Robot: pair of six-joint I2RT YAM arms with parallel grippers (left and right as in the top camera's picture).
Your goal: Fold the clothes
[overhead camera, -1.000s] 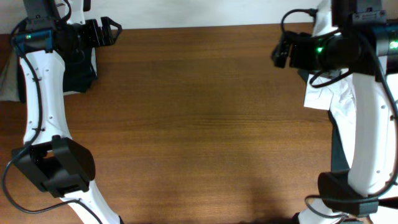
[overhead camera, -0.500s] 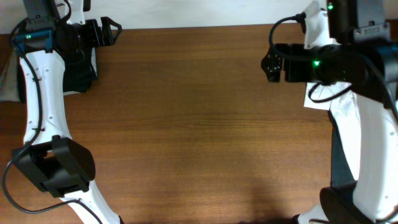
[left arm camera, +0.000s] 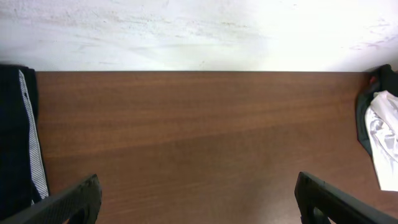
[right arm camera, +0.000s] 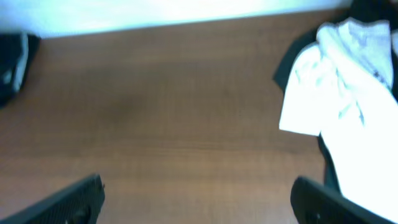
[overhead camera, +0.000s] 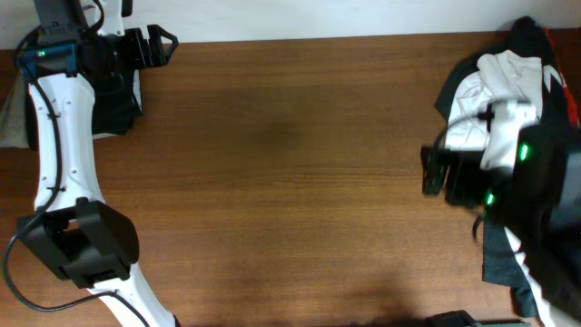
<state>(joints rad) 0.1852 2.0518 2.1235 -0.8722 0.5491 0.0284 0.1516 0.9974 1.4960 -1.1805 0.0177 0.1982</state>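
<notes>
Setting: robotics laboratory, bench-top test station.

Two jointed robot arms, the left arm (overhead camera: 54, 136) and the right arm (overhead camera: 472, 177), are stationed at a wood-grain table (overhead camera: 290, 182) set against a plain white wall (left arm camera: 199, 31). Green status lights (overhead camera: 524, 152) glow on the right arm. White and dark garments (overhead camera: 490, 82) lie heaped at the table's right end, and dark clothing (overhead camera: 123, 109) lies at its left end.
</notes>
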